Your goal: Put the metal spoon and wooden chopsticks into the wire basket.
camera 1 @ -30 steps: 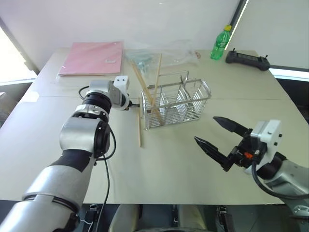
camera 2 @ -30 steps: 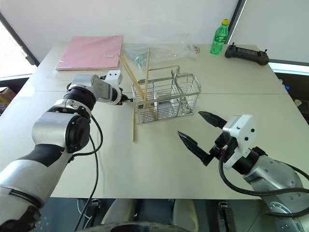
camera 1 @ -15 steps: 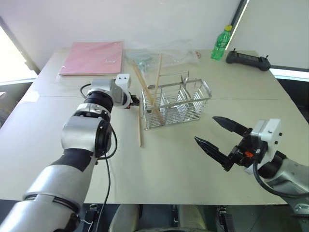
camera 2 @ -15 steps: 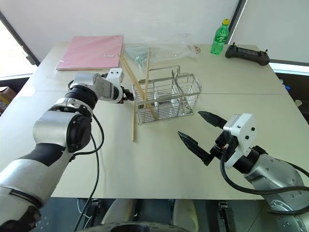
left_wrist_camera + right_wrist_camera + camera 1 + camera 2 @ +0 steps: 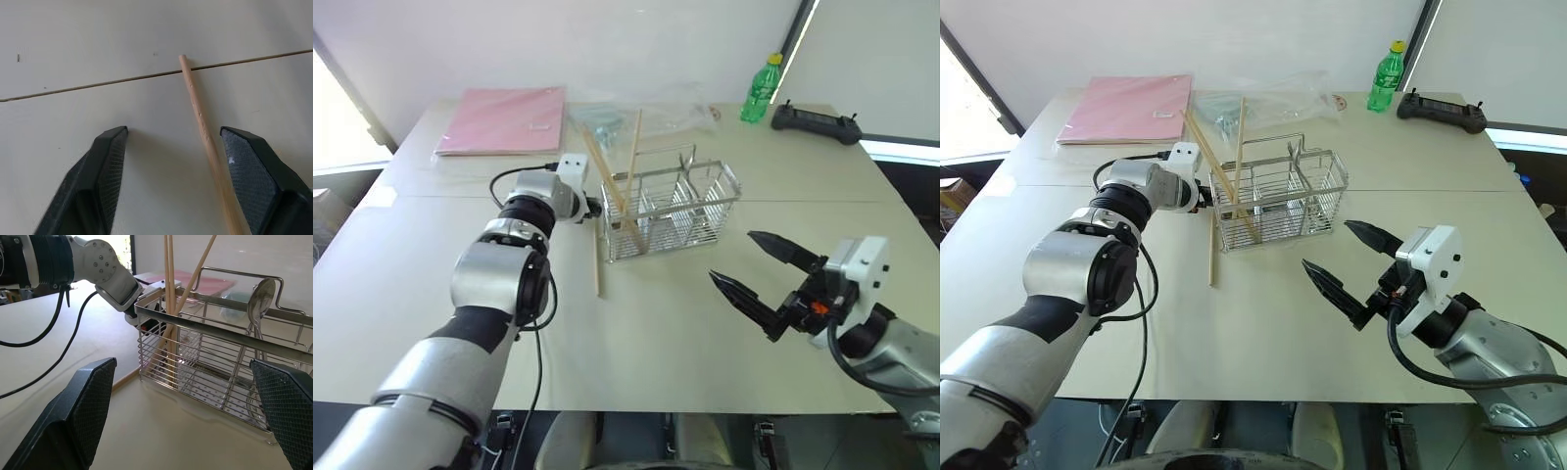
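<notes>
The wire basket point(image 5: 672, 210) stands mid-table. Some wooden chopsticks point(image 5: 610, 191) lean upright in its left compartment, and the metal spoon point(image 5: 260, 294) stands in a compartment further right. One more chopstick point(image 5: 597, 262) lies flat on the table by the basket's left end. My left gripper point(image 5: 595, 209) hovers low over that stick's far end. In the left wrist view, the left gripper point(image 5: 173, 130) is open and the stick point(image 5: 205, 137) lies between the fingers, nearer one of them and touching neither. My right gripper point(image 5: 731, 257) is open and empty, in front of and right of the basket.
A pink folder point(image 5: 499, 119) lies at the back left, with a clear plastic bag point(image 5: 651, 110) behind the basket. A green bottle point(image 5: 761, 88) and a black controller point(image 5: 815, 119) sit at the back right. A seam point(image 5: 88, 88) crosses the tabletop.
My left gripper, shut a second ago, now stands open over the lying chopstick's far end. That chopstick has not moved. The right arm has kept still.
</notes>
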